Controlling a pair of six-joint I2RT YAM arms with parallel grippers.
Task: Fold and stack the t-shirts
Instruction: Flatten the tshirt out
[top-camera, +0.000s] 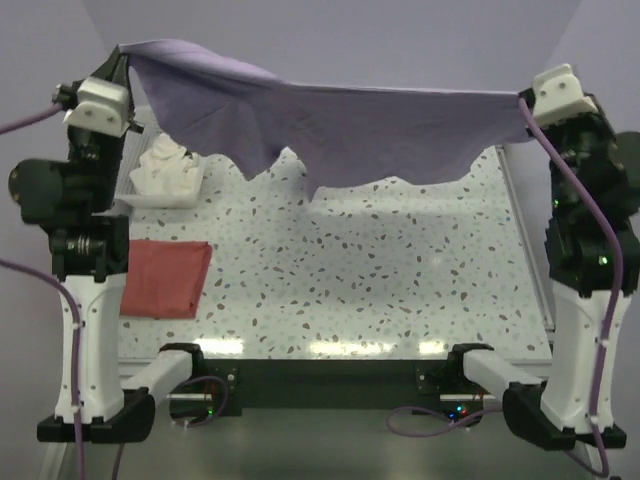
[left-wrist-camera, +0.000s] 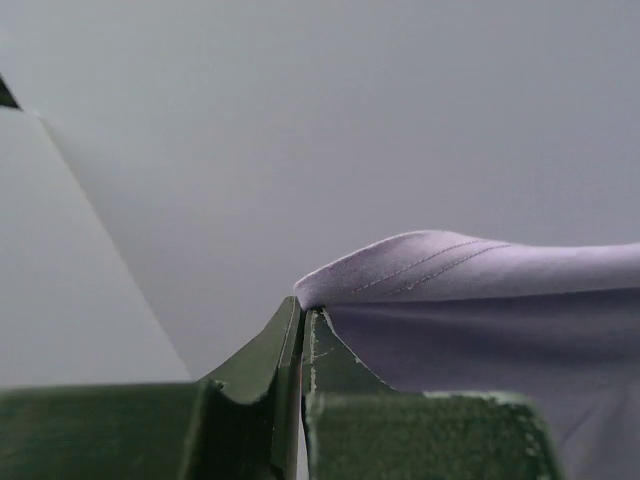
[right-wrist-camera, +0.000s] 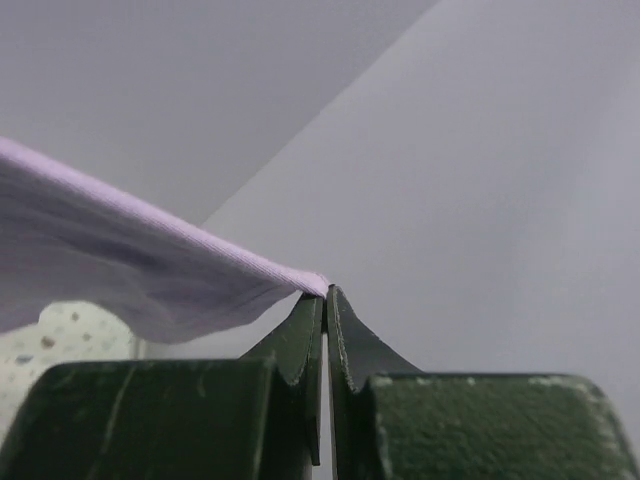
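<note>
I hold the lilac t-shirt (top-camera: 340, 125) in the air, stretched between the two arms, high above the far part of the table (top-camera: 380, 290). The left jaws are clenched on its left corner, and in the left wrist view only a small piece of the stitched hem (left-wrist-camera: 420, 265) sits between the tips. The right jaws are clenched on the right corner, and there too I see only the very edge of the cloth pinched. The lower edge hangs free and uneven, and I judge that it does not touch the table.

My first worry is the thin grips. If I pull the arms further apart, the cloth may slip out on one side, and the shirt would then swing down and fall in a heap.

On the left this would be worse. The white basket (top-camera: 170, 175) stands just under that corner, and the cloth could catch on it or drag it.

The coral t-shirt (top-camera: 165, 278) lies folded at the near left of the table. A falling or sweeping lilac shirt could disturb that fold.

When I lower, the ragged bottom edge may tuck under itself and make wrinkles. If one arm comes down faster than the other, the shirt will land crooked.
</note>
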